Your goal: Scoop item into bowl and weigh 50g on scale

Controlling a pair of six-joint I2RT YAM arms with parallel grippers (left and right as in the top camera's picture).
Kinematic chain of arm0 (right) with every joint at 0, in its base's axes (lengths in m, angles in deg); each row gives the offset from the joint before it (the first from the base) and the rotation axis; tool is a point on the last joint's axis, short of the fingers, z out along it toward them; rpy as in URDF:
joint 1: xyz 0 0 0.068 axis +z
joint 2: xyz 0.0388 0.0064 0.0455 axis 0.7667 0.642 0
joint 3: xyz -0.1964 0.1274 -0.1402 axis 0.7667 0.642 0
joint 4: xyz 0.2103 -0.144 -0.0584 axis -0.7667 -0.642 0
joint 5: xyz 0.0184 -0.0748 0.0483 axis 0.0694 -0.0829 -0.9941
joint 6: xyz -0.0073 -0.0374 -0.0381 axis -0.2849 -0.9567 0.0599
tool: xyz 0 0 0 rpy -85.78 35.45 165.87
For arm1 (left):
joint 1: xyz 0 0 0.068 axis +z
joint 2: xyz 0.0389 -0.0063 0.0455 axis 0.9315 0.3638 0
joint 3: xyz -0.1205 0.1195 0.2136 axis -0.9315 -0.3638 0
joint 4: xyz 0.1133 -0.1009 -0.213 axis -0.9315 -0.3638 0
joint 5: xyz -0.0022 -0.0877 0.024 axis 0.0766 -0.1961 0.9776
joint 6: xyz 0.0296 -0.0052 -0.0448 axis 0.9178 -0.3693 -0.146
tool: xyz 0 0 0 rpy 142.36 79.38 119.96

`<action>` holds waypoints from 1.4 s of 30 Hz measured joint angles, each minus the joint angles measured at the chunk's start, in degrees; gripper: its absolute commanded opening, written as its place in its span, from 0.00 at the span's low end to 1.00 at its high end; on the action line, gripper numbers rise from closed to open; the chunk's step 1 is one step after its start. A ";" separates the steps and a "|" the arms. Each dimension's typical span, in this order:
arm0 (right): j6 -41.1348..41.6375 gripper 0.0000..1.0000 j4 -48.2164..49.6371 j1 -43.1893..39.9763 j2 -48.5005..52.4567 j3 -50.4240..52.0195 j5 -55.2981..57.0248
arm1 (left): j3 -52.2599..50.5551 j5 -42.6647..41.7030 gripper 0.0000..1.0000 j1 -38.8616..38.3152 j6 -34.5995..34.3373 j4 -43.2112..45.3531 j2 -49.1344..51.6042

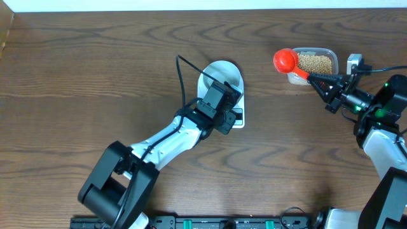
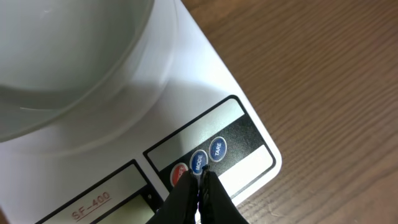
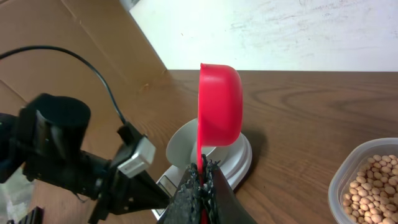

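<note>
The pale bowl [image 1: 224, 74] sits on the white scale [image 1: 238, 121] at the table's middle; the bowl also shows in the left wrist view [image 2: 68, 56]. My left gripper [image 2: 203, 174] is shut, its tips on the scale's [image 2: 205, 87] round buttons at its front edge. My right gripper [image 3: 204, 174] is shut on the handle of a red scoop [image 3: 219, 102], which is held level, its open side up. In the overhead view the scoop [image 1: 285, 60] hovers at the left end of the clear tub of tan beans [image 1: 316, 63]. The beans also show in the right wrist view [image 3: 373, 180].
The clear plastic tub [image 1: 331, 52] stands at the back right. A black cable [image 1: 184, 70] loops from the left arm beside the bowl. A white wall edge runs along the table's far side.
</note>
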 measured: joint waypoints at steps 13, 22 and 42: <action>0.00 0.01 0.00 0.00 0.00 0.00 0.04 | 0.00 -0.37 0.07 0.90 -1.60 0.90 2.51; 0.00 0.01 0.00 0.00 0.00 0.00 0.17 | 0.00 -0.39 0.07 2.21 -3.52 1.14 2.51; 0.00 0.01 0.00 0.00 0.00 0.00 0.17 | 0.00 -2.14 0.07 2.23 -3.02 1.73 4.02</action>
